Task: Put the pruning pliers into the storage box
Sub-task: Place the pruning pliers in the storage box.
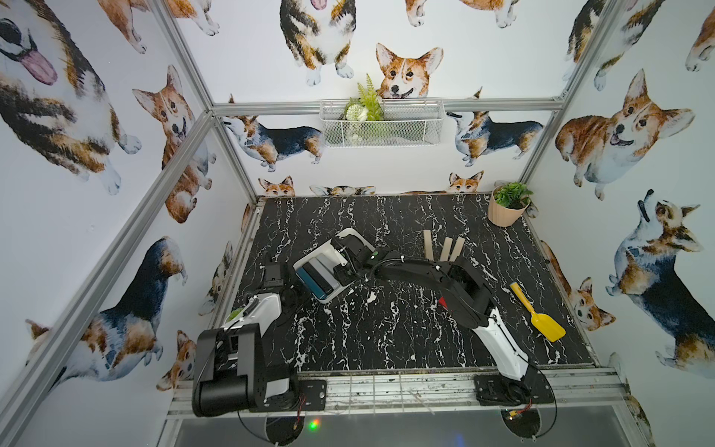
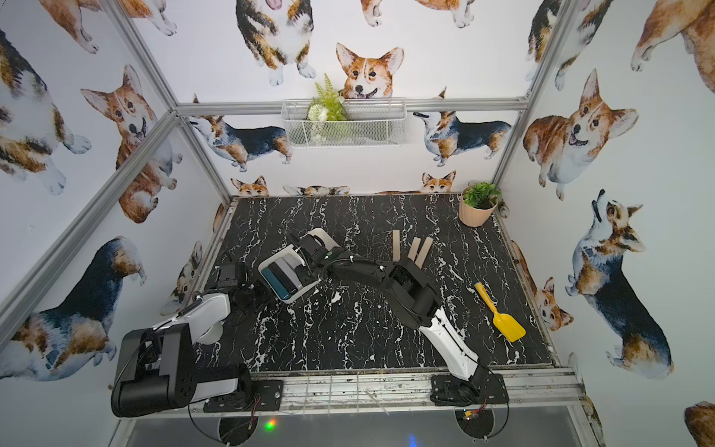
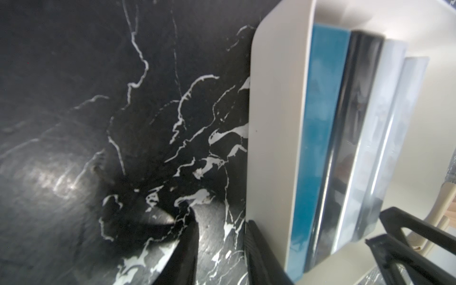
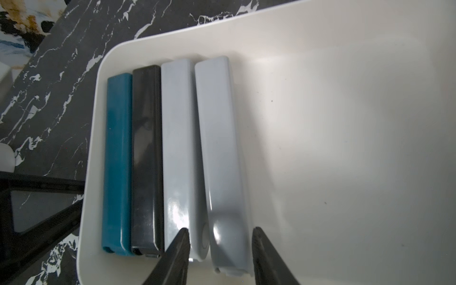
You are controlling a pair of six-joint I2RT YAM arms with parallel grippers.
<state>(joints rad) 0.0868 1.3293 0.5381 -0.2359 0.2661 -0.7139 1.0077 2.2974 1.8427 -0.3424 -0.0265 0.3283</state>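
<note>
The white storage box (image 1: 327, 249) (image 2: 288, 253) lies left of the table's middle. In it, side by side, lie a teal bar (image 4: 117, 160), a black bar (image 4: 146, 158) and two grey bars (image 4: 177, 148) (image 4: 222, 153). My right gripper (image 4: 219, 237) (image 1: 339, 271) hangs open over the outer grey bar's near end, with a small gap at each finger. Three beige bars (image 1: 427, 244) (image 1: 446, 249) (image 1: 456, 249) lie on the table behind the right arm. A bit of red (image 1: 443, 302) shows beside that arm. My left gripper (image 3: 219, 219) (image 1: 288, 292) is open on the table, one finger against the box's outer wall (image 3: 271, 135).
A yellow shovel (image 1: 539, 317) lies at the right of the black marble table. A potted plant (image 1: 507, 211) stands in the back right corner. A white wire-mesh basket (image 1: 381, 124) with greenery hangs on the back wall. The box's right half (image 4: 345, 148) holds nothing.
</note>
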